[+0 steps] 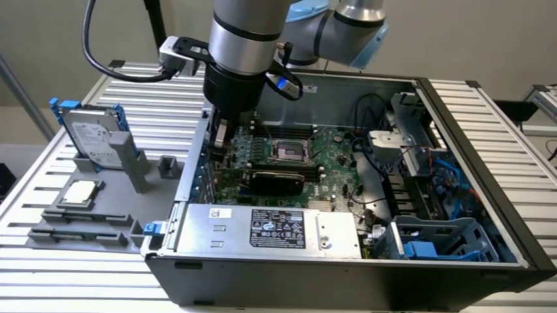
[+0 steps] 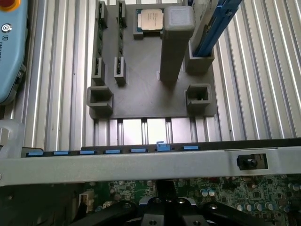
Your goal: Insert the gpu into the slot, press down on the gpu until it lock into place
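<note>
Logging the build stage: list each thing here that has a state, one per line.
gpu: upright in a slot on the motherboard inside the case.
Claw: shut, lowered inside the case near its wall.
Computer case: side open.
CPU socket: empty.
Hard drive: upright in the grey holder.
CPU chip: flat on the holder.

The exterior view looks down at an angle from above and in front of the open computer case [image 1: 348, 195], far enough back to take in the whole case, the arm and the slatted bench [image 1: 87, 274]. The wrist view looks steeply down from close above the case's side wall [image 2: 141, 165]. Both views share the grey parts holder [image 1: 87, 215] [image 2: 141, 99] beside the case.
</note>
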Robot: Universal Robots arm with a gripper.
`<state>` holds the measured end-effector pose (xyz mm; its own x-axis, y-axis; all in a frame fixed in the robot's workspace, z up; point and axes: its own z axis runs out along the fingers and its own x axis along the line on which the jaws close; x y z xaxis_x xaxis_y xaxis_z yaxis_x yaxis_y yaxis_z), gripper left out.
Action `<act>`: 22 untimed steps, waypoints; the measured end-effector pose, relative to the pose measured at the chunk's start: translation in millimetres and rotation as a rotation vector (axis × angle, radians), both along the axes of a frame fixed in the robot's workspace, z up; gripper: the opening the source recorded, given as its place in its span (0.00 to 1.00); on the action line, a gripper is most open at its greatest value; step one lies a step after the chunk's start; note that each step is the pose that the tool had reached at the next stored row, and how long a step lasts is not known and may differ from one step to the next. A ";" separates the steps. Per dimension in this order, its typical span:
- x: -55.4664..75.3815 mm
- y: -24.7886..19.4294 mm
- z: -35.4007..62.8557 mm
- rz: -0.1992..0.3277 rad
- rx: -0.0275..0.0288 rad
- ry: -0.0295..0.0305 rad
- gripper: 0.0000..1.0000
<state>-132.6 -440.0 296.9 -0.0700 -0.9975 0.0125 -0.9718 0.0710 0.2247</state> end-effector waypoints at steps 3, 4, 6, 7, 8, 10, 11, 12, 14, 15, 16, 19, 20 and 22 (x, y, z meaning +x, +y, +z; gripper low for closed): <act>-0.3 0.5 0.5 0.000 0.0000 0.0001 0.11; -0.3 0.7 0.6 0.000 0.0000 0.0002 0.11; -0.3 1.0 1.0 0.000 0.0001 0.0001 0.11; -0.3 1.2 1.3 0.000 0.0001 0.0001 0.11; -0.3 1.3 1.6 0.000 0.0002 0.0001 0.11; -0.4 1.6 2.0 0.000 0.0001 0.0001 0.11; -0.5 1.7 2.0 0.000 0.0001 0.0000 0.11; -0.7 1.7 2.1 -0.001 0.0001 0.0000 0.11; -1.5 1.9 2.1 -0.001 0.0000 0.0001 0.11; -2.1 2.0 2.1 -0.001 -0.0001 0.0002 0.11; -2.6 2.0 2.1 -0.001 -0.0001 0.0001 0.11; -3.8 2.1 1.7 -0.001 0.0000 -0.0006 0.11; -4.1 2.1 1.5 -0.001 -0.0002 -0.0009 0.11; -4.4 2.2 1.1 -0.001 -0.0001 -0.0015 0.11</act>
<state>-137.0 -437.8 298.0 -0.0710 -0.9974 0.0125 -0.9721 0.0720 0.2233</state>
